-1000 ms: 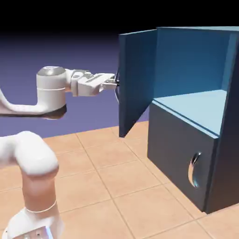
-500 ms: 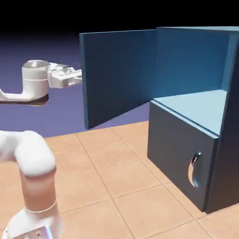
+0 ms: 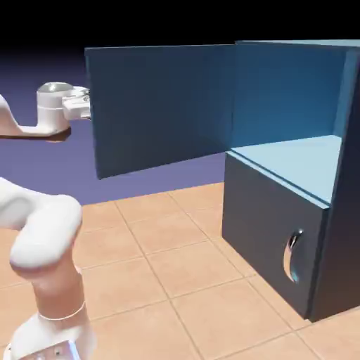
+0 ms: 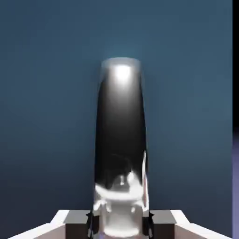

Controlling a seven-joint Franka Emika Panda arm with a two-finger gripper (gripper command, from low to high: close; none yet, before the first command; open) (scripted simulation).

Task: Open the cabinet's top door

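Note:
The dark blue cabinet (image 3: 330,232) stands at the exterior view's right, its light blue upper compartment exposed. Its top door (image 3: 162,109) is swung wide out to the left, showing its inner face. The white arm's hand reaches the door's far side near its left edge, and the fingers are hidden behind the panel there. In the hand view the door's curved chrome handle (image 4: 120,140) fills the middle against the blue top door (image 4: 46,93), and my gripper (image 4: 120,224) is shut on it at the bottom edge.
The shorter lower panel (image 3: 271,239) is closed, with its own chrome handle (image 3: 293,255). The arm's white base link (image 3: 49,267) rises at the lower left over a tan tiled floor (image 3: 183,281).
The top door has swung much further open, its free edge sweeping left. My hand has travelled left with it, still shut on the handle.

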